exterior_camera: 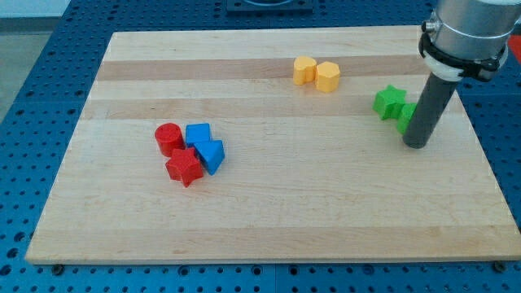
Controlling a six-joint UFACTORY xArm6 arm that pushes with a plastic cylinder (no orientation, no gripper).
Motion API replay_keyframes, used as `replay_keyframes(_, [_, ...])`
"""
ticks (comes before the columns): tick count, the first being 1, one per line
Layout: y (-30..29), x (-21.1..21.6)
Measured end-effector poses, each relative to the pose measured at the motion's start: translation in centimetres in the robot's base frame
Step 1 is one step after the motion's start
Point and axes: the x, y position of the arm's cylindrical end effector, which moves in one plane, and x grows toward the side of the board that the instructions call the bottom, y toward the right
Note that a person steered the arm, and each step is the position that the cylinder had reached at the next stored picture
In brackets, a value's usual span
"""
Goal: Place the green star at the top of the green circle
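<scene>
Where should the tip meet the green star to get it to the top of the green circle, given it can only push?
No gripping here, only pushing. The green star sits at the view's left of the green circle, which is partly hidden behind the rod. My tip stands at the circle's lower right. I'd probably bring it round to the star's left side and push toward the view's right, slightly upward.

Pale wooden table (269, 220) fills most of my view, grain running left to right, darker band across near its far edge. Around table on all sides: blue metal surface (32, 122) dotted with regular grid of small holes, visible left, right and below table. Above table's far edge, more of the blue surface, with a patch of grey only at top left corner, too little shown to tell what. Light even, soft, no hard shadows on table.
</scene>
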Motion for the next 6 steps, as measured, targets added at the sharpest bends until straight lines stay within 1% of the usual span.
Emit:
replay_keyframes(1, [-4.5,0.5])
replay_keyframes(2, [-9.8,-1.1])
replay_keyframes(3, [-9.9,-5.3])
replay_keyframes(4, [-6.5,-8.1])
replay_keyframes(5, [-2.9,-8.3])
replay_keyframes(6, [-1.9,-8.4])
